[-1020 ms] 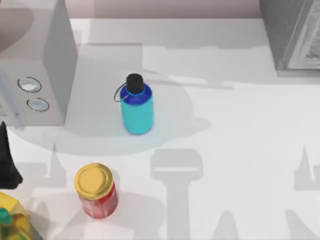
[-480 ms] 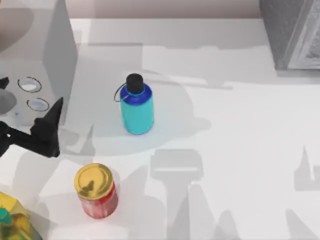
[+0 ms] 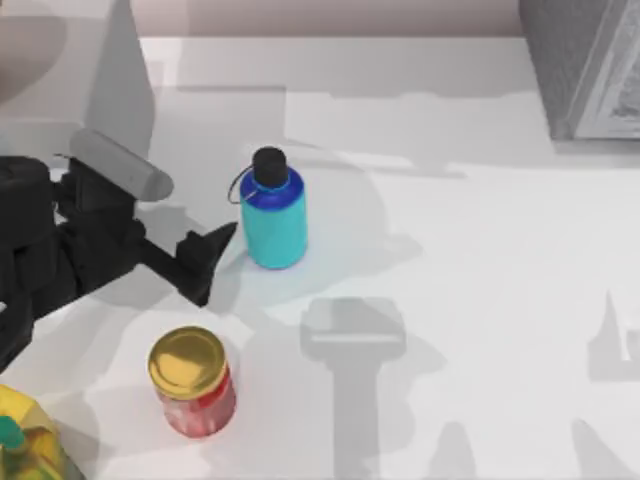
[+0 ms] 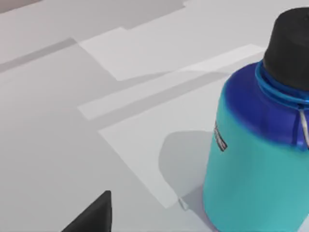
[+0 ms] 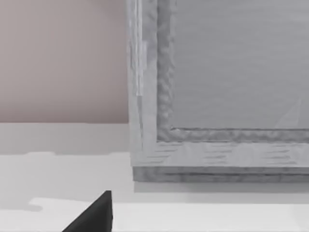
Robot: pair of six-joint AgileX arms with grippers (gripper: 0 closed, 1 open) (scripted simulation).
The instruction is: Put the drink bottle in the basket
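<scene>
The drink bottle [image 3: 273, 215], cyan with a dark blue shoulder, black cap and thin loop strap, stands upright left of the table's middle. My left gripper [image 3: 213, 266] hovers just to its lower left, open, with nothing between its fingers and a small gap to the bottle. In the left wrist view the drink bottle [image 4: 256, 164] looms close and one black fingertip [image 4: 94, 215] shows beside it. One fingertip [image 5: 94, 215] of my right gripper shows in the right wrist view, well off to one side, holding nothing. The basket is out of view.
A red jar [image 3: 195, 385] with a gold lid stands in front of the left gripper. A yellow bottle [image 3: 25, 445] with a green cap sits at the front left corner. A pale box [image 3: 110, 70] stands at the back left, a grey textured box [image 3: 590, 70] at the back right.
My left arm has swung in from the left edge, moving right towards the drink bottle. The bottle, jar and yellow bottle have not moved.
</scene>
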